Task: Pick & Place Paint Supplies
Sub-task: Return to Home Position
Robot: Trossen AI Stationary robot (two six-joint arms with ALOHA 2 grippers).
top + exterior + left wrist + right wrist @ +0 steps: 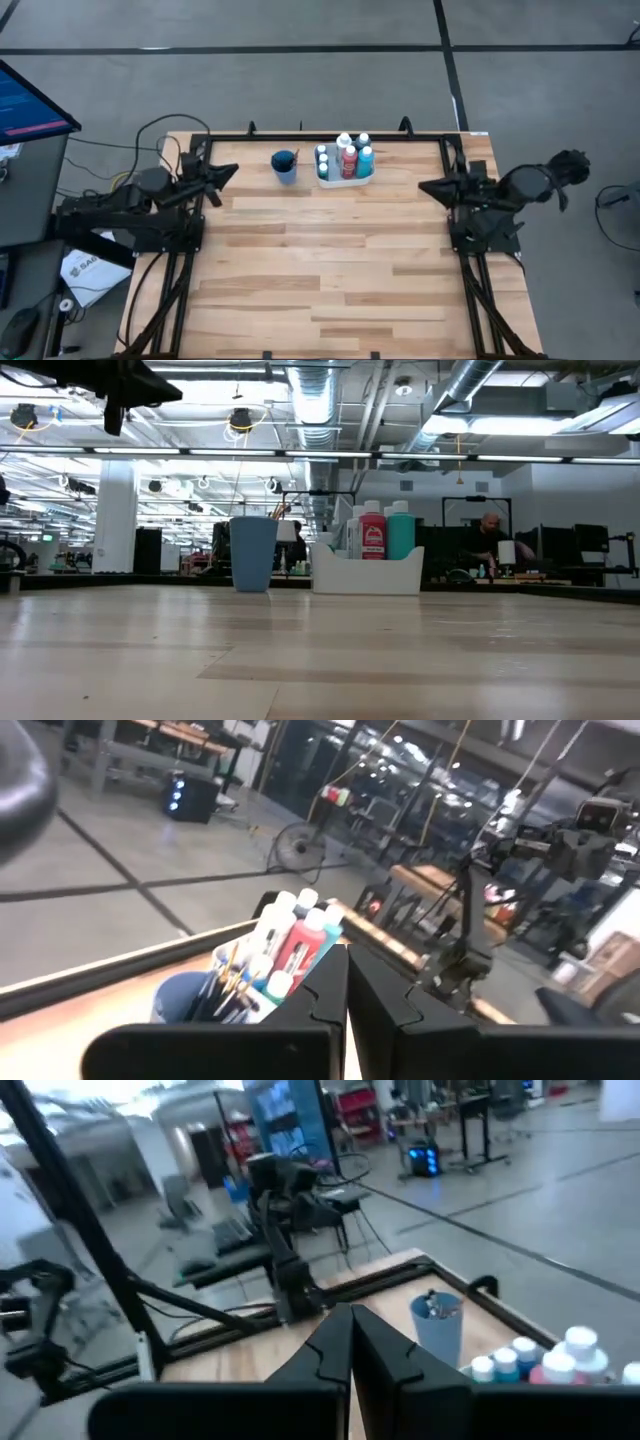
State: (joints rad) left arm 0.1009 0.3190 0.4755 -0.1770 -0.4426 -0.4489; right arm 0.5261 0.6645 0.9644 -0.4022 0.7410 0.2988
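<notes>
Several white-capped paint bottles (pixel 347 158) stand upright in the white tray (pixel 345 181) at the table's far middle; the low view shows red and teal ones (pixel 386 532). The paintbrushes (pixel 228 982) stand in the blue cup (pixel 285 166), just left of the tray. My left gripper (pixel 232 170) hangs shut above the far left of the table, clear of the cup, holding nothing. My right gripper (pixel 424 187) hangs shut above the table's right side, to the right of the tray, also holding nothing.
A monitor (pixel 25 105) and cables lie off the table's left edge. The bare wooden tabletop (pixel 330 270) spreads wide between the arms and toward the near edge. People and desks show in the room beyond the far edge (pixel 490 545).
</notes>
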